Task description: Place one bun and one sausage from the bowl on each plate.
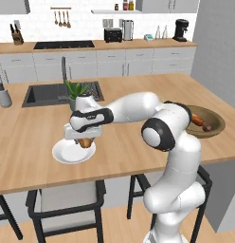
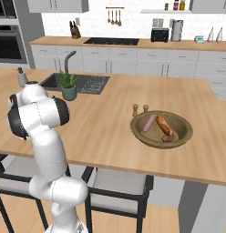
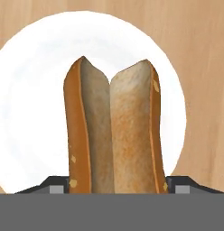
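Note:
My gripper (image 1: 85,141) is shut on a golden-brown split bun (image 1: 85,142), holding it just above the right part of the white plate (image 1: 65,153) near the island's front edge. In the hand view the bun (image 3: 114,131) lies level between my fingertips (image 3: 57,187), with the white plate (image 3: 32,113) directly behind it. The wooden bowl (image 2: 185,132) sits far to the right and holds a pale pink sausage (image 2: 148,123), an orange-brown bun (image 2: 163,125) and a dark reddish-brown sausage (image 2: 168,138). In the left base view, my arm's elbow partly covers the bowl (image 1: 215,124).
Two small wooden shakers (image 2: 139,109) stand just behind the bowl. A potted plant (image 1: 76,92) and the sink (image 1: 43,95) lie behind the plate. A soap dispenser (image 1: 3,96) stands at the far left. Chairs (image 1: 67,199) are tucked under the island's front edge.

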